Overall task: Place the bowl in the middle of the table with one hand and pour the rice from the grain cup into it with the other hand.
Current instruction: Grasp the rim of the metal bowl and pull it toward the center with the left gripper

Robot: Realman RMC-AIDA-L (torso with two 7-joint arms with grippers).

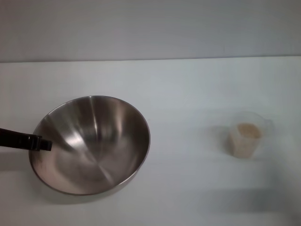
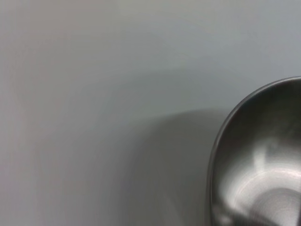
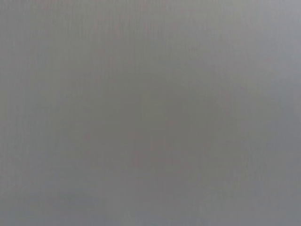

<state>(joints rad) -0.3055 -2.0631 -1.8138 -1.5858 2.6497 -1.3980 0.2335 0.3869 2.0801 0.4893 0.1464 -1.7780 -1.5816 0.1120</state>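
Observation:
The steel bowl [image 1: 94,143] sits left of the middle of the white table [image 1: 188,84], tilted a little. My left gripper [image 1: 41,143] reaches in from the left edge, and its one visible dark finger [image 1: 23,140] lies over the bowl's left rim; the other finger is hidden under the rim. The left wrist view shows part of the bowl's rim and inside [image 2: 263,160] over the table [image 2: 94,94]. The clear grain cup [image 1: 247,139] stands upright to the right, holding the beige rice [image 1: 248,130]. My right gripper is not in view; its wrist view shows only plain grey.
The table's far edge [image 1: 150,60] meets a plain grey wall. Bare tabletop lies between the bowl and the cup.

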